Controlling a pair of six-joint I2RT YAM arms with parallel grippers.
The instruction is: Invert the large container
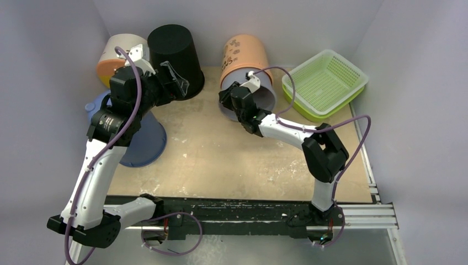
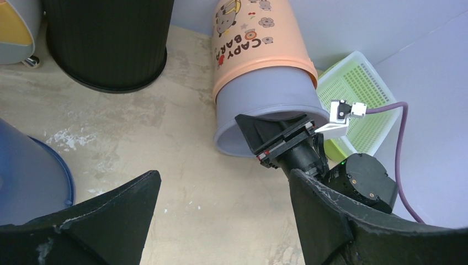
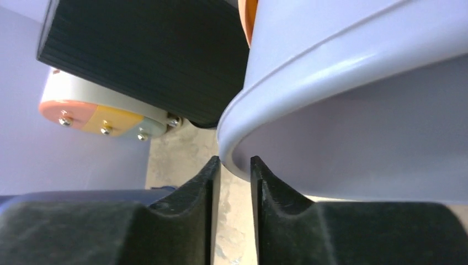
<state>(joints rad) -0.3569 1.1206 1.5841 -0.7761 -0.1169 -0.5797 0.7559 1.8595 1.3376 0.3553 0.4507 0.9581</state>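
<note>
Top external view is showing the large container [image 1: 243,55], an orange bucket with a lavender band at its mouth, sitting in the upper middle of the frame. It is tipping over with its mouth facing the arms and its low rim appearing to rest on the tabletop [image 1: 232,160]. The right gripper [image 1: 229,99] is reaching into that mouth from the lower right, which seems the likely handhold for rolling the bucket onto its rim. In the right wrist view its jaws are standing close together with only a thin gap, and the lavender lip is sitting right at their tips. I cannot tell whether they are actually biting it yet. The left gripper [image 1: 176,83] is hovering at the upper left of the frame beside a black bin [image 1: 176,55]. Its jaws are spreading wide and holding nothing, and it is keeping clear of the bucket, perhaps waiting to steady it. A green basket [image 1: 325,83] is lying at the upper right, just beside the bucket. A blue tub [image 1: 146,143] is sitting at the middle left, under the left arm.
</note>
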